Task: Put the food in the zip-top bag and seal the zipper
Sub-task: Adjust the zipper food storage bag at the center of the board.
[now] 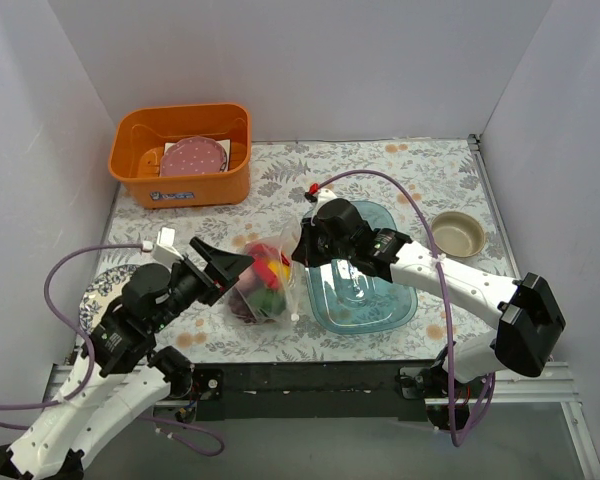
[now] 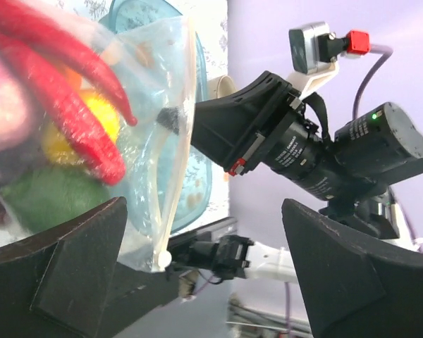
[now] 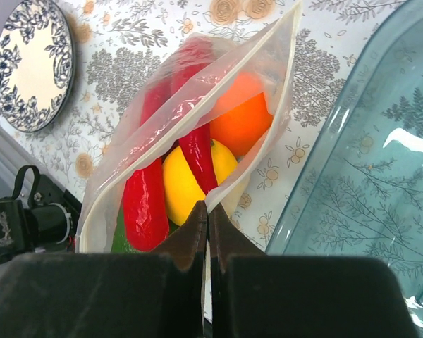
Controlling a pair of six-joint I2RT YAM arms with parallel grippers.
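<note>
From the left wrist, the chili [image 2: 63, 105] and green fruit [image 2: 42, 197] inside the bag [image 2: 166, 77] were blurred and ran off that view's left edge. From the right wrist, the right tool [image 3: 208, 215] covered the bag's near end, and the tray [image 3: 359, 162] was cut by the right edge. Overhead, the left arm [image 1: 130, 320] hid part of the plate [image 1: 92, 300] at the left edge of the counter [image 1: 420, 170]; the label [image 1: 177, 196] on the far-left-corner bin [image 1: 220, 185] was too small to read.

High overview, wrist cameras close on bag [image 3: 197, 98]
</note>
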